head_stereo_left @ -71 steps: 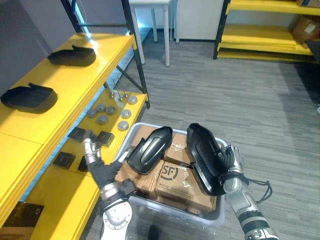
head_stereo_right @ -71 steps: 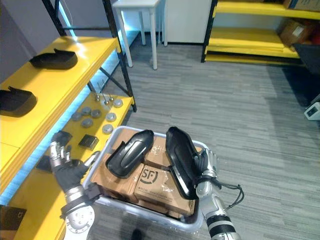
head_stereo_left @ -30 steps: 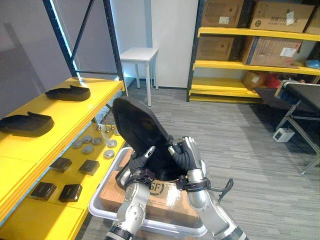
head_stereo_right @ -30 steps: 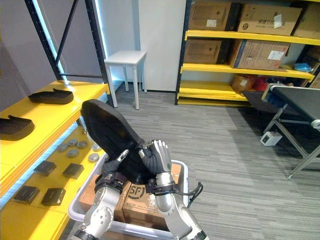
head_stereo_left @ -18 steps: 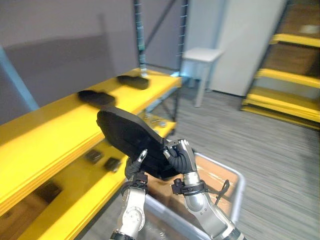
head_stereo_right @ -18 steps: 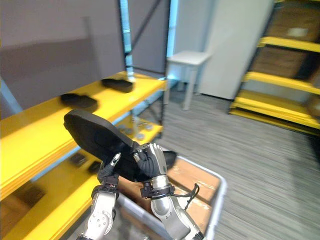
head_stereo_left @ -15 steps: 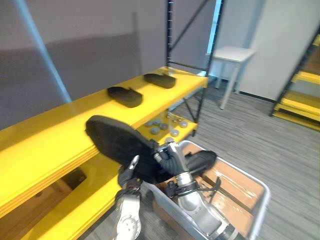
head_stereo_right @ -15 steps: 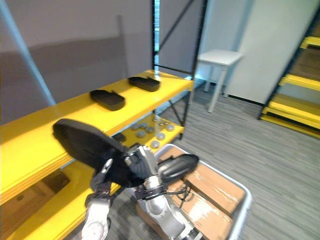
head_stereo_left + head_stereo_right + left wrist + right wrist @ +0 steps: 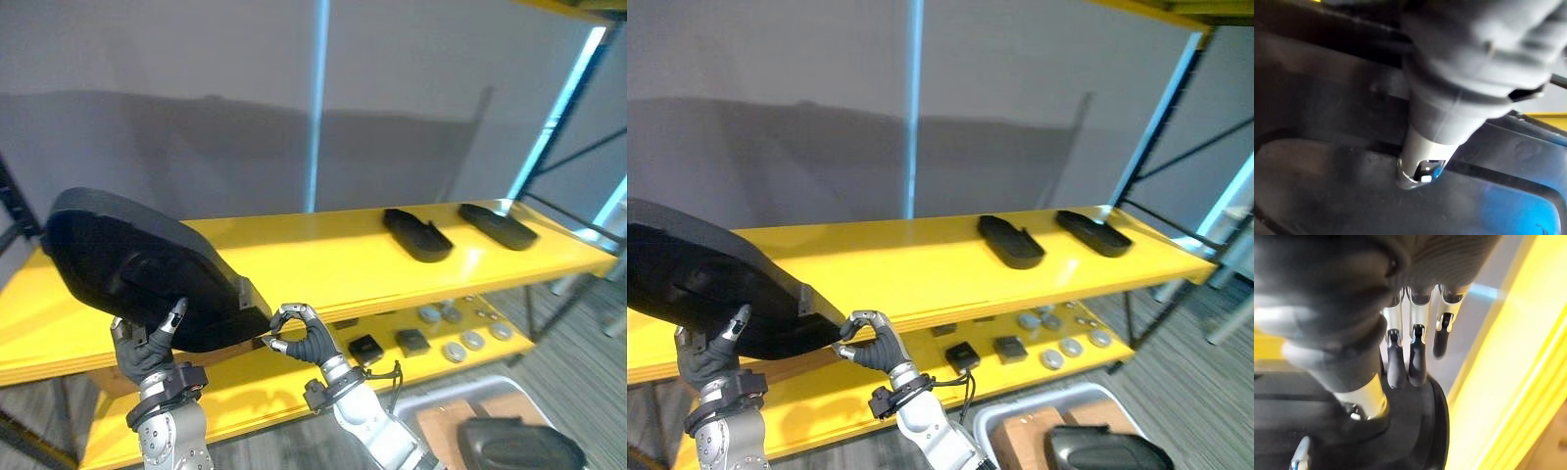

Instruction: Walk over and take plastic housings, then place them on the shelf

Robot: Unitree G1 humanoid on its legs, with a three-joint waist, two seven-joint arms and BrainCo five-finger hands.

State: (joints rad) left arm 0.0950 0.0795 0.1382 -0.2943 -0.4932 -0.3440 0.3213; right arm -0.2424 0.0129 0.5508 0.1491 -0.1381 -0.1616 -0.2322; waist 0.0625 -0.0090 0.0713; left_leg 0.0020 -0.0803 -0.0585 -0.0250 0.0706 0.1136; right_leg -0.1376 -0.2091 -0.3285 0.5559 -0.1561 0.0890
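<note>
Left hand [image 9: 147, 341]: thumb on front face, fingers curled behind lower edge of big black housing [image 9: 127, 264], gripping it. Right hand [image 9: 302, 338]: fingertips and thumb opening at housing's pointed end. Housing held tilted before left part of yellow shelf [image 9: 313, 266]. Second housing [image 9: 417, 235] and third housing [image 9: 498, 225] lie on shelf's right part, apart. Fourth housing [image 9: 514, 446] lies below shelf's right end.

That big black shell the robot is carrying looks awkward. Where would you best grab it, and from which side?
Probably by its lower rim, from below, one hand towards each end. The plastic housing is broad, domed and smooth, so only its thin edge offers a pinch. The left hand holds it that way now, under the wide part; the right hand is opening at the narrow tip.
</note>
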